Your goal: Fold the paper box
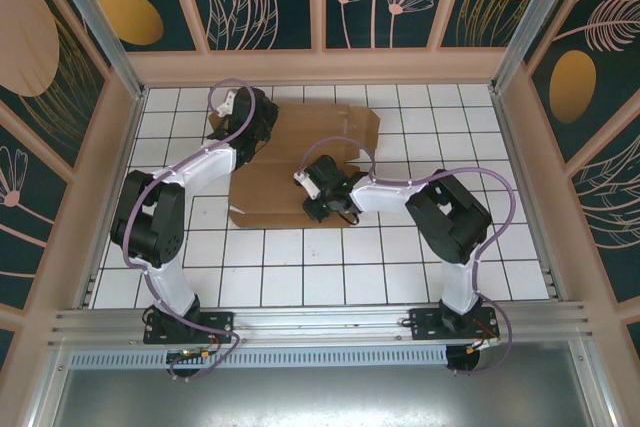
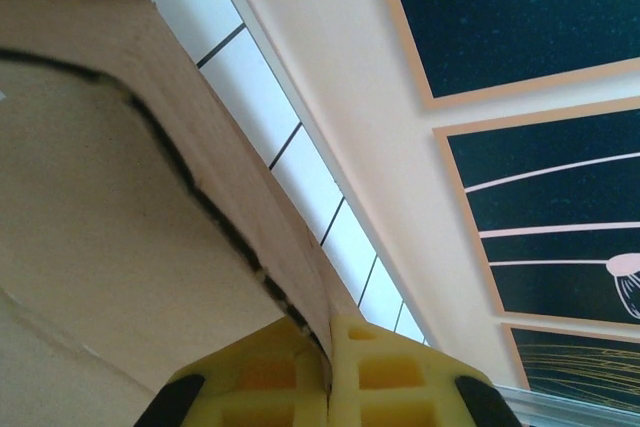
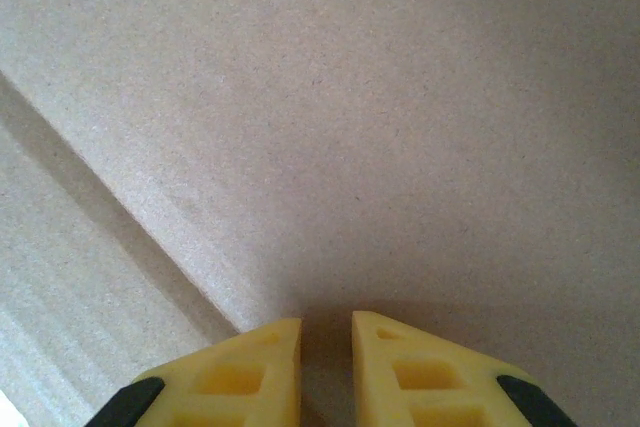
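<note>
Right, from above: the paper box [image 1: 275, 187] lies as a mostly flat brown sheet on the white-tiled tabletop [image 1: 400, 247], toward the far left of centre, and both arms lean over it. The left hand [image 1: 243, 112] is at the sheet's far-left corner, but the dark wrist covers its tips from above, so the grip can't be read from there. Its wrist camera settles it. The left hand [image 2: 328, 332] has its yellow fingers [image 2: 270, 377] pressed together, and a raised edge of the paper box [image 2: 100, 227] runs straight into the seam between them, so it is clamped on that flap. A dark ragged cut [image 2: 190, 187] runs along the flap, and its lower end is lost behind the fingers. Beyond the edge are a strip of tiles [image 2: 250, 77] and the pale wall [image 2: 350, 97].

Now the right hand [image 1: 322, 192], over the near right part of the sheet, has its tips buried under the black wrist in the top view. Close up, the right hand [image 3: 326, 327] shows two yellow fingers [image 3: 240, 367] a narrow gap apart, with the bare paper box [image 3: 380, 127] showing through the gap. Whether the tips touch the sheet is hard to tell. A diagonal crease [image 3: 120, 207] crosses the lower left, and the frame cuts off the sheet's edges.
</note>
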